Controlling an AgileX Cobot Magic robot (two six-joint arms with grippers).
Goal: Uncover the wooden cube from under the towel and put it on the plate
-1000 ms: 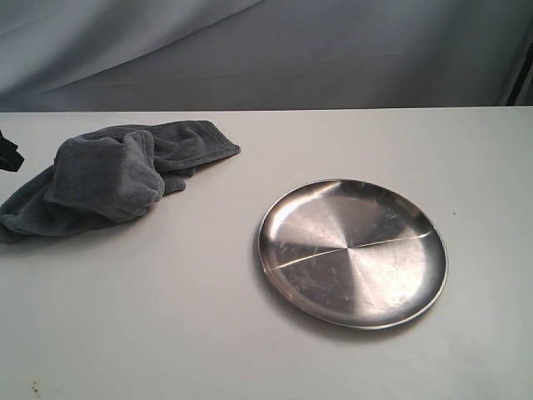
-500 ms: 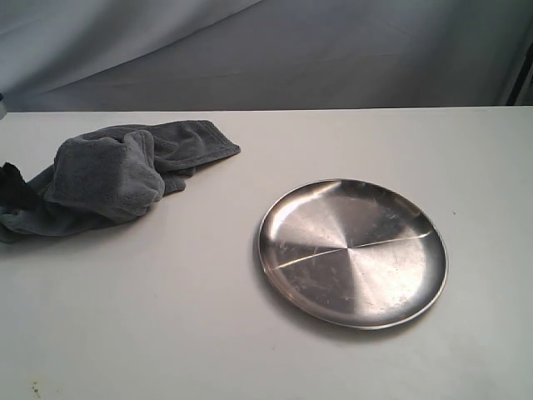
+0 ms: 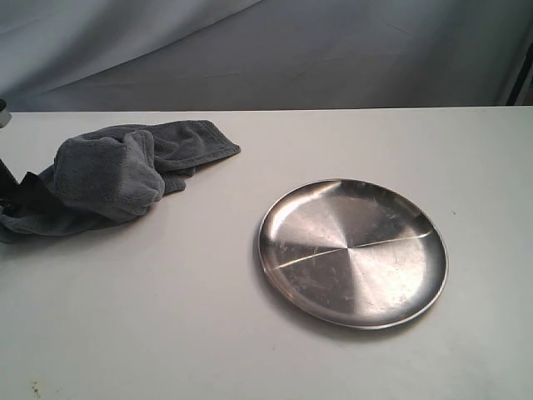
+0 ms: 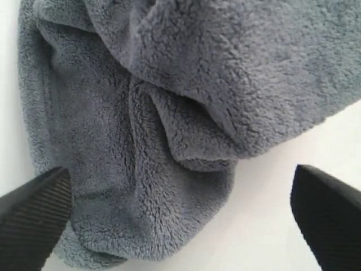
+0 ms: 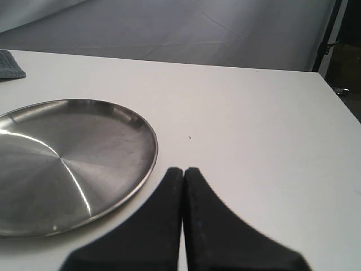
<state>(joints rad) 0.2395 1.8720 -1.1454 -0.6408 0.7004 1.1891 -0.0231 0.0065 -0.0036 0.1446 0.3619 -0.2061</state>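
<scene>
Hovering over the bunched towel (image 3: 117, 171) at the far left of the bench (image 3: 166, 325), the left end effector (image 4: 180, 213) has its jaws spread wide, gripping nothing. The right end effector (image 5: 184, 183) is closed and empty, just beside the bare plate (image 3: 353, 250). No wooden cube shows, presumably still covered: uncovering and placing both remain.

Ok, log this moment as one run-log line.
left gripper: open over towel | right gripper: shut, empty, near plate | wooden cube: not visible | plate: empty
</scene>
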